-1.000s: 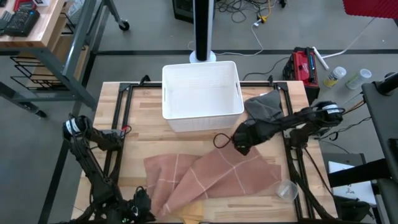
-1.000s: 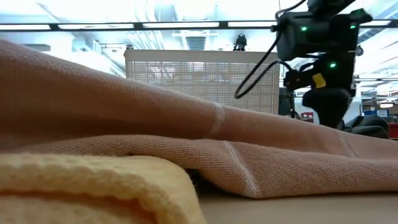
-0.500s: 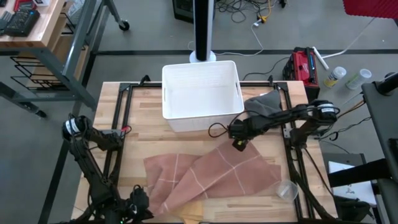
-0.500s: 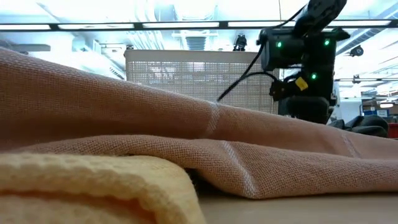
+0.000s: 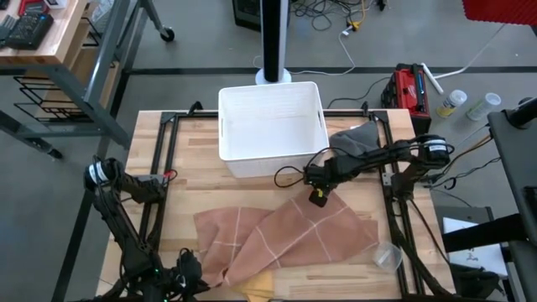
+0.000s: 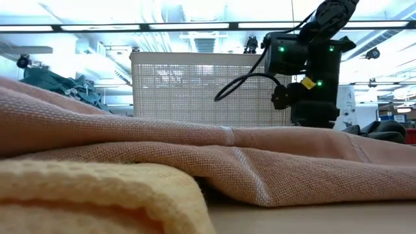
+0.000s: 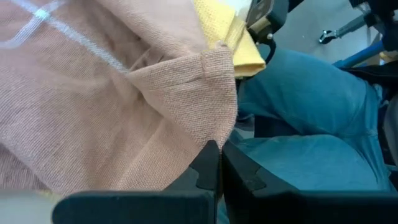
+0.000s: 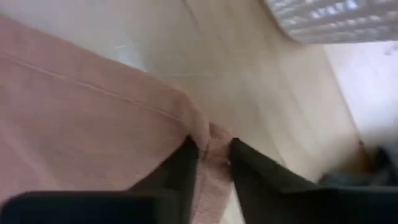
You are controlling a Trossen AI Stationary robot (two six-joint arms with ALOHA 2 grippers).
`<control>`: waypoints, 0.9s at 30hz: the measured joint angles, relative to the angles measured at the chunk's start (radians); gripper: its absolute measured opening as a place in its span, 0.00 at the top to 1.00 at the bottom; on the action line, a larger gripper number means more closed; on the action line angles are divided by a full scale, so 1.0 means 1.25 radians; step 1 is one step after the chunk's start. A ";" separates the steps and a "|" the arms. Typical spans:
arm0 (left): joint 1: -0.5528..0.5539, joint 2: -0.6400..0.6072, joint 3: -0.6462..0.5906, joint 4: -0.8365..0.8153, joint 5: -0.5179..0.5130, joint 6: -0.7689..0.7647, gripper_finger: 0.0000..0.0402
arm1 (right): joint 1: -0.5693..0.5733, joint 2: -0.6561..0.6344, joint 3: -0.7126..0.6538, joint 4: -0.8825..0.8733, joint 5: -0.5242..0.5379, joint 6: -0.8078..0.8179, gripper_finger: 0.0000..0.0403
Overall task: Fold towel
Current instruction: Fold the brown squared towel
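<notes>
The light butcher-block wooden desk [image 5: 189,201] is carrying a salmon-pink woven towel with thin white grid lines [image 5: 285,239], which is lying rumpled across the 6 o'clock half. At 12 o'clock a white perforated plastic basket [image 5: 270,127] is sitting, with a crumpled grey cloth [image 5: 357,143] toward 2 o'clock. The right pincer [image 8: 210,163] is pinching the towel's far corner near the desk's centre, just in front of the basket. The left pincer [image 7: 219,168] is closing on the towel's near corner at 7 o'clock, beside a yellow waffle-weave cloth [image 6: 97,195].
</notes>
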 joint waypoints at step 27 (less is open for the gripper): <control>-0.033 -0.001 0.069 -0.016 -0.007 -0.130 1.00 | 0.430 -0.509 -0.005 -0.222 -0.020 0.329 1.00</control>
